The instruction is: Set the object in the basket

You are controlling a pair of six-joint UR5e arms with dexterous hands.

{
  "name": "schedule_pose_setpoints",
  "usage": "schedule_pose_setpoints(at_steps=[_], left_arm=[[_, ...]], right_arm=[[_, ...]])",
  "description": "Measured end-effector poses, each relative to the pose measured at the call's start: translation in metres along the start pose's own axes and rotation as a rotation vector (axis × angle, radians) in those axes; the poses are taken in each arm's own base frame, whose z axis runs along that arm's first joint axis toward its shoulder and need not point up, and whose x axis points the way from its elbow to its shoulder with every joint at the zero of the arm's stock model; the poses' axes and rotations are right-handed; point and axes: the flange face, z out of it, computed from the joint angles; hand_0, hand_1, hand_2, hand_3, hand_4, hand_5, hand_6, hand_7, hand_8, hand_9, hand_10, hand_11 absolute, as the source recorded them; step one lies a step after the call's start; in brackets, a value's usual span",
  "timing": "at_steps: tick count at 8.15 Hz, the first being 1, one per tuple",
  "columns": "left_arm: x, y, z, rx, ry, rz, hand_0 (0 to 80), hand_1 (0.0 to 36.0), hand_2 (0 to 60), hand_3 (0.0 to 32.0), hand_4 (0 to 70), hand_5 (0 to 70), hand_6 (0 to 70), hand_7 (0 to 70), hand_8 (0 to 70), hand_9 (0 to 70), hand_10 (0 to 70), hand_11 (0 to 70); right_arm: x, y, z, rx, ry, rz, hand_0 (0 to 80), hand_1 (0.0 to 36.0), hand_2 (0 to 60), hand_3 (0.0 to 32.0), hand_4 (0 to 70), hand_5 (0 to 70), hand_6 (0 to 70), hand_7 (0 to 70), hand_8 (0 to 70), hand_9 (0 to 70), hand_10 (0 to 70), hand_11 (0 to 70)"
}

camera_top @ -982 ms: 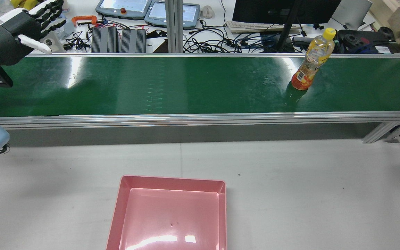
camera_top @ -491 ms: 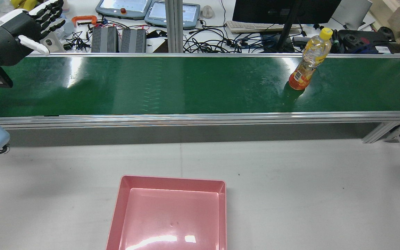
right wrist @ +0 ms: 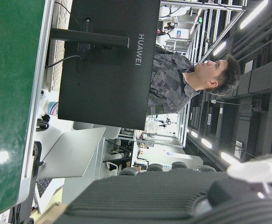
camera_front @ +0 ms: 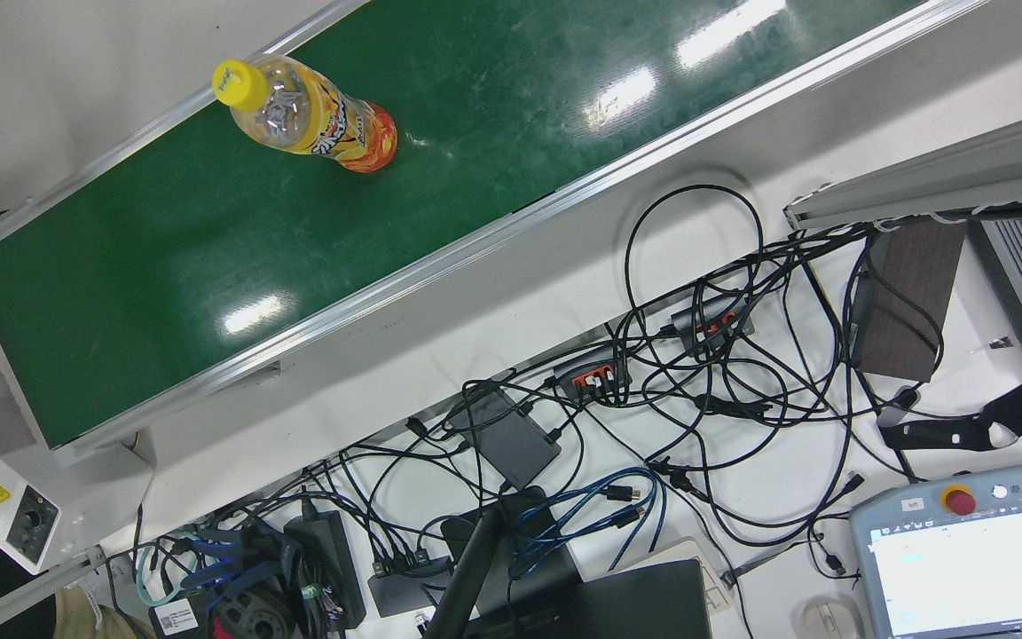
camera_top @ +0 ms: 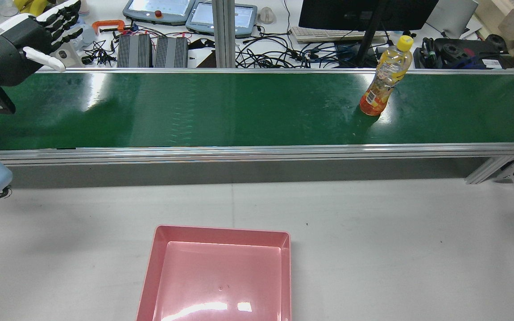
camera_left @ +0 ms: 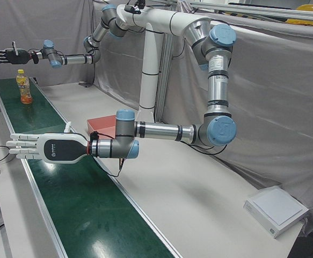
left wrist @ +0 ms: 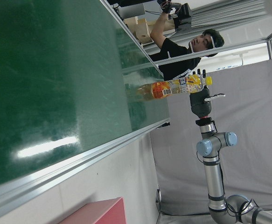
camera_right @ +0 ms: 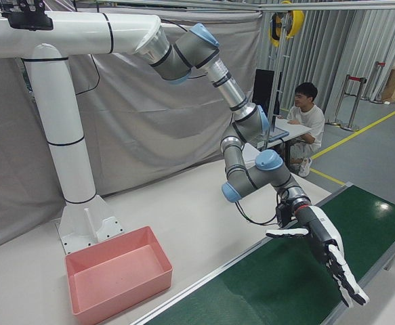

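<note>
A bottle of orange drink with a yellow cap stands upright on the green conveyor belt, towards its right end. My left hand hovers open over the belt's left end, fingers stretched flat, far from the bottle. My right hand is open too, held in the air beyond the bottle at the belt's other end, outside the rear view. The pink basket sits empty on the white table, on the robot's side of the belt.
Beyond the belt lies a desk with tangled cables, teach pendants and a monitor. The white pedestal rises behind the basket. A person sits at a desk in the background.
The bottle has travelled leftwards along the belt in the rear view. My left hand has barely shifted and stays open.
</note>
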Motion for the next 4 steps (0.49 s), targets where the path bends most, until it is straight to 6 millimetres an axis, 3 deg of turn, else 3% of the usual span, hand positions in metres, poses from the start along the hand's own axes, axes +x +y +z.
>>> schedule_pose_setpoints(at_steps=[4], left_arm=[[0.001, 0.0032, 0.0034, -0.006, 0.003, 0.0, 54.6, 8.9, 0.0, 0.0, 3.1, 7.0, 0.8, 0.0, 0.0, 0.9, 4.3, 8.0]], right_arm=[[0.0, 0.0, 0.0, 0.0, 0.0, 0.0, 0.0, 0.0, 0.0, 0.0, 0.0, 0.0, 0.0, 0.0, 0.0, 0.0, 0.0, 0.0]])
